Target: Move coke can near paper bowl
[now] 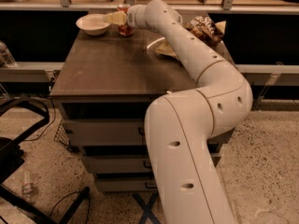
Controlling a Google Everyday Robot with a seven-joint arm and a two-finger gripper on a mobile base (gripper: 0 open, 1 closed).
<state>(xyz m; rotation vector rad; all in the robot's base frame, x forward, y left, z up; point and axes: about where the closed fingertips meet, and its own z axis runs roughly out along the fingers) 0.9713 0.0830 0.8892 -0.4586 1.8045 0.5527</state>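
Note:
The red coke can (pixel 124 29) stands upright at the far edge of the dark table top (pixel 117 69), just right of the off-white paper bowl (pixel 93 24). My gripper (pixel 113 18) reaches in from the right at the can's height, and its tip overlaps the bowl's right rim in view. The gripper and wrist cover the can's middle; only its silver top and red base show. I cannot tell whether the gripper holds the can.
A brown and yellow chip bag (pixel 203 27) lies at the far right corner, with a pale flat object (pixel 161 48) in front of it, partly under my arm. A counter runs behind the table. A water bottle (pixel 5 55) stands on a ledge at left.

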